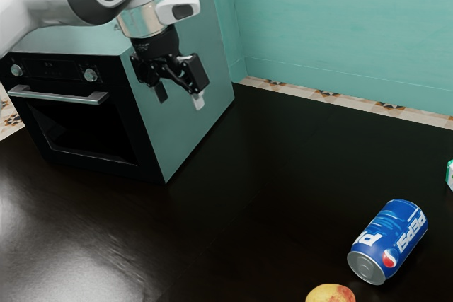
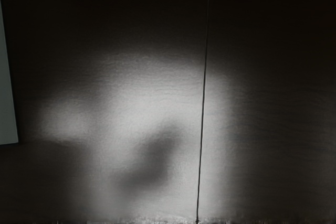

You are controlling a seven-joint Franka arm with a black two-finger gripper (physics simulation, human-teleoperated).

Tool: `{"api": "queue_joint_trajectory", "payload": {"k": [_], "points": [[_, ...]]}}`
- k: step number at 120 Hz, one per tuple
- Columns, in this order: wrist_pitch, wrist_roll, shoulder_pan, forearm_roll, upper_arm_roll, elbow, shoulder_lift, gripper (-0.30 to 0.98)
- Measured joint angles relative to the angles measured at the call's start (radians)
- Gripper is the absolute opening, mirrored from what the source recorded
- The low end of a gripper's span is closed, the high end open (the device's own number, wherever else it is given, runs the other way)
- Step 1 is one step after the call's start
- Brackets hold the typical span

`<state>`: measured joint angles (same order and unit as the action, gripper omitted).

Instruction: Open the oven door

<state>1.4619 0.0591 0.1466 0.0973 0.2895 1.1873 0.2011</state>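
- A round fruit [image 1: 330, 293] is nearest you.
- Your gripper [image 1: 180, 97] is up by the oven [image 1: 187, 90], fingers spread, holding nothing.
- The oven door [image 1: 86, 129] looks shut, on the front.
- Grab its handle [image 1: 60, 96] near the middle; it may be slippery, the door a bit stiff.

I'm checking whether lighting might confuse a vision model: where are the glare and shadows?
Exterior view: pale glare on the table at the exterior view's lower left, and the oven door's window too dark to see through; wrist view: bright glare on the table, a soft-edged dark patch within it, perhaps a shadow, and near-black surroundings.
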Motion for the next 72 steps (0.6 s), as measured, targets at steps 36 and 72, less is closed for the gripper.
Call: {"api": "queue_joint_trajectory", "payload": {"k": [36, 72], "points": [[-0.019, 0.079, 0.029, 0.021, 0.082, -0.073, -0.151, 0.68], [0.081, 0.533, -0.021, -0.296, 0.097, 0.362, -0.794, 0.68]]}}
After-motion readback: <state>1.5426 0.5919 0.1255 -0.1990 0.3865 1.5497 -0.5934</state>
